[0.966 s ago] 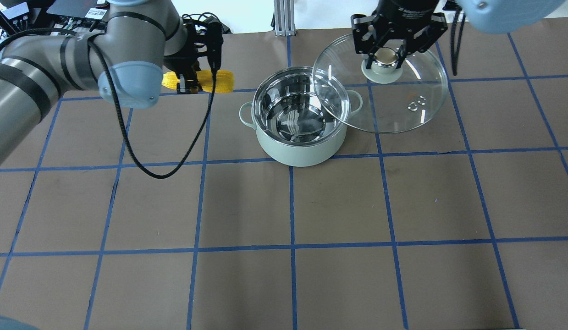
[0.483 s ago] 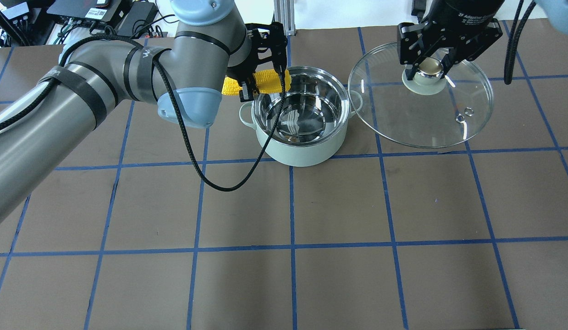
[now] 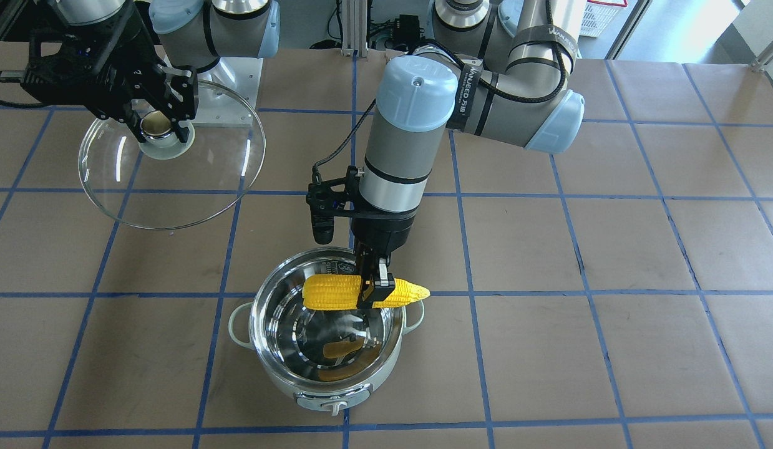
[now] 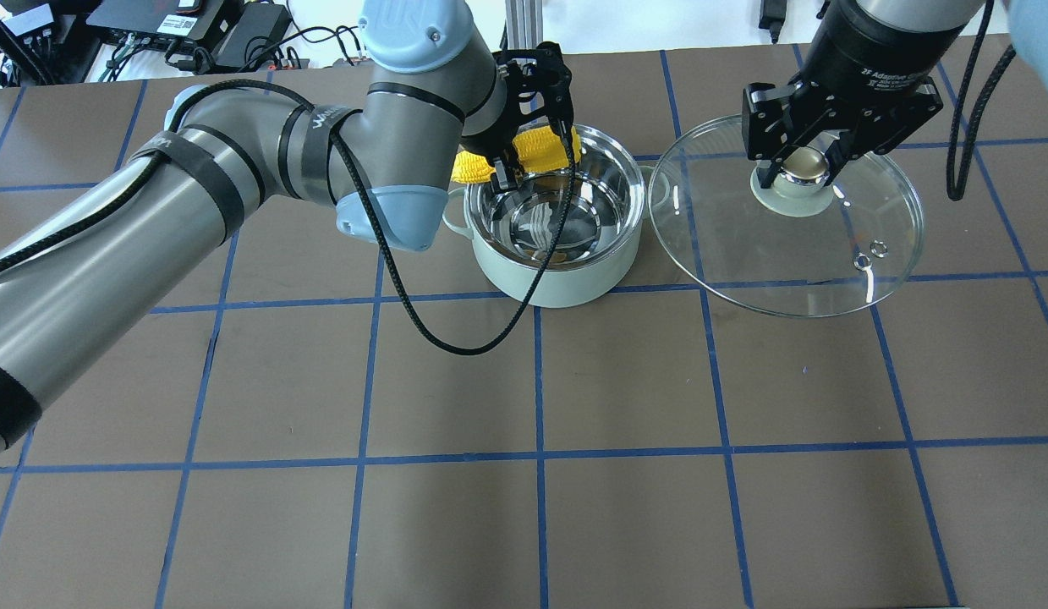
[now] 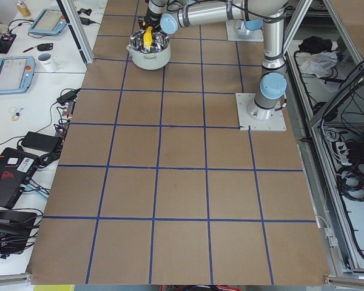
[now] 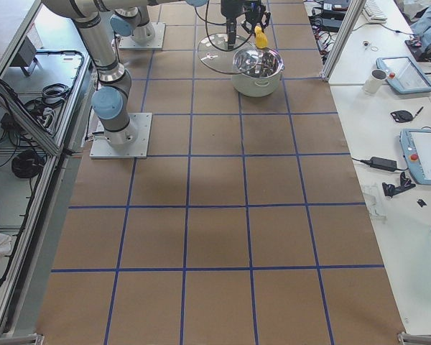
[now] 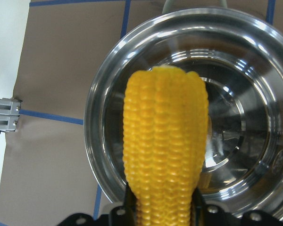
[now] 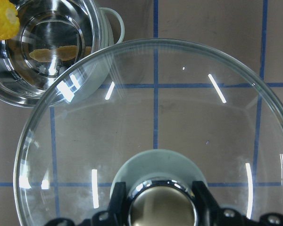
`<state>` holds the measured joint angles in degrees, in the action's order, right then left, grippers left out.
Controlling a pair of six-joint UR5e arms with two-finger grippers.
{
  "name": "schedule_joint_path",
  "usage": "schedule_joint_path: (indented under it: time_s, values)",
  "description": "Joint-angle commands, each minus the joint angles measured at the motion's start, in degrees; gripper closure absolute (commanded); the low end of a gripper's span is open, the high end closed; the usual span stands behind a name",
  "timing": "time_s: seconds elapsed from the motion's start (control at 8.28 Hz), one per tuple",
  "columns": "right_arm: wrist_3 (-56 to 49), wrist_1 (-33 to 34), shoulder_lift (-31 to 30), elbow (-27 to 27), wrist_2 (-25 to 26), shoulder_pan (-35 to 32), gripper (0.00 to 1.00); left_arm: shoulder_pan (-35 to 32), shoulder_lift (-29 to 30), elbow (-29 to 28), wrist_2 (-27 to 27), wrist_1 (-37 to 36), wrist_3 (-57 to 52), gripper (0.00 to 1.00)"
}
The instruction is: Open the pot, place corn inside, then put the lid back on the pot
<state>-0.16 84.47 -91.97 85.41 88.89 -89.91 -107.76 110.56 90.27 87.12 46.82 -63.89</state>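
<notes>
Left gripper [image 3: 375, 292], pointing downward at centre frame in the front-facing view, its two fingers clamped across the corn [image 3: 333, 293] nearer the tapered end. The corn lies roughly level above the open pot [image 3: 256, 324]. Its blunt end is over the steel bowl and its pointed tip projects past the rim toward the frame's right. The cob does not touch the rim. A yellow reflection shows on the pot's shiny floor. The pot stands at lower centre on the table [image 3: 611, 249], brown and crossed by blue tape lines. Its control knob [image 3: 334, 406] faces the bottom edge, and a loop handle sits on each side.

Right gripper [image 3: 156, 128], at upper left of the same view, fingers closed on the gold knob [image 8: 162, 212] of the lid [image 3: 193, 181]. The clear glass lid hangs from that grip, off the pot. In the overhead view it lies to the pot's right, with its near edge just beside the pot's right handle.
</notes>
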Motion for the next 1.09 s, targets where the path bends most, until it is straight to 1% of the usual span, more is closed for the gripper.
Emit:
schedule_joint_path:
  time_s: [0.0,0.12,0.24,0.36,0.48,0.6,0.72,0.85,0.97]
  values:
    - [-0.63,5.85,0.12,1.15,-0.12,0.08,0.76,-1.75,0.54,-0.01,-0.20,-0.42,4.97,1.00]
    - [-0.54,6.23,0.30,1.07,0.14,0.08,0.76,-1.76,0.54,-0.01,-0.20,-0.42,4.91,1.00]
    - [-0.54,6.14,0.30,1.07,0.23,0.08,0.75,-1.76,2.28,-0.09,-0.20,-0.94,5.26,1.00]
    - [-0.54,6.14,0.38,1.16,0.23,0.08,0.75,-2.02,5.17,-0.97,-0.28,-4.51,5.61,1.00]
    - [-0.54,6.14,0.39,1.16,0.23,0.08,0.75,-2.28,6.41,-1.76,-0.37,-4.72,5.53,1.00]
    - [-0.54,6.14,0.39,1.16,0.23,0.08,0.75,-2.54,6.43,-1.94,-0.28,-4.72,5.53,1.00]
    - [-0.54,6.14,0.39,1.07,0.23,0.00,0.75,-2.72,6.51,-1.85,-0.20,-4.64,5.87,0.48]
    - [-0.54,6.14,0.39,1.07,0.23,0.00,0.75,-2.63,6.60,-1.85,-0.11,-4.63,5.88,0.15]
    - [-0.54,6.14,0.39,1.16,0.14,0.00,0.75,-2.72,6.08,-1.94,-0.11,-4.63,6.75,0.00]
